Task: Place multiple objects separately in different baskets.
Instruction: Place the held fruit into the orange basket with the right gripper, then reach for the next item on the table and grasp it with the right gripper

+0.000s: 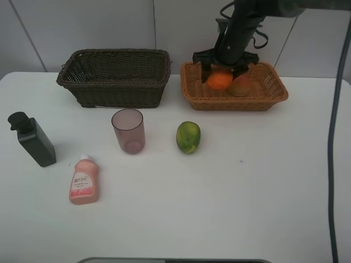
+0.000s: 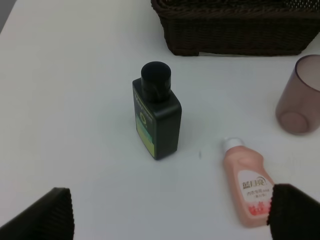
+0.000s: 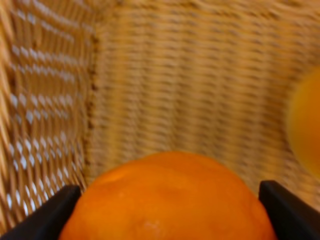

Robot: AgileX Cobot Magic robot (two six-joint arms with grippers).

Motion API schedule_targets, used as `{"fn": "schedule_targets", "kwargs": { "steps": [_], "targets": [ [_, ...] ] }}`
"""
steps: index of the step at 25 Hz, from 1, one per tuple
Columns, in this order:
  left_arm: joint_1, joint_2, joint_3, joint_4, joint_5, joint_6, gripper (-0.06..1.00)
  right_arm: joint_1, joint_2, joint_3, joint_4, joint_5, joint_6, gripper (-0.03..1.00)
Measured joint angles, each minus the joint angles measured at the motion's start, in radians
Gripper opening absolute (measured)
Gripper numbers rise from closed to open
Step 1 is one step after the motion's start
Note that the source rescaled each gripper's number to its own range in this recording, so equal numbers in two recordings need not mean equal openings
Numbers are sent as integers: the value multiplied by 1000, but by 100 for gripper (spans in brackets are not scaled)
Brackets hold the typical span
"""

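My right gripper [image 1: 222, 70] is shut on the orange [image 1: 219, 80] and holds it inside the orange-tan basket [image 1: 274, 94], next to the peach-like fruit [image 1: 240, 85]. In the right wrist view the orange [image 3: 170, 195] fills the space between the fingertips [image 3: 45, 215], with the fruit [image 3: 305, 130] at the edge. The mango [image 1: 188, 137], mauve tumbler [image 1: 128, 130], dark bottle [image 1: 33, 139] and pink bottle [image 1: 84, 181] are on the table. My left gripper [image 2: 170, 220] is open and empty above the table, near the dark bottle [image 2: 156, 117] and the pink bottle [image 2: 247, 187].
The dark brown basket [image 1: 115, 76] stands at the back left, with nothing showing in it. The white table [image 1: 247, 192] ends at a wall behind the baskets. A dark cable [image 1: 332, 137] hangs at the right edge.
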Motion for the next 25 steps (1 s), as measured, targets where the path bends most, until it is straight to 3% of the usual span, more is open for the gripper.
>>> {"fn": "schedule_targets", "kwargs": {
  "steps": [10, 11, 14, 16, 25],
  "targets": [
    [0, 0, 0, 0, 0, 0, 100, 11, 51, 0, -7, -60, 0, 35],
    [0, 0, 0, 0, 0, 0, 100, 11, 51, 0, -16, -60, 0, 40],
    [0, 0, 0, 0, 0, 0, 100, 11, 51, -1, -41, -72, 0, 74],
    [0, 0, 0, 0, 0, 0, 100, 12, 51, -1, -44, -74, 0, 84],
    [0, 0, 0, 0, 0, 0, 100, 13, -12, -1, -9, -14, 21, 90]
  ]
}}
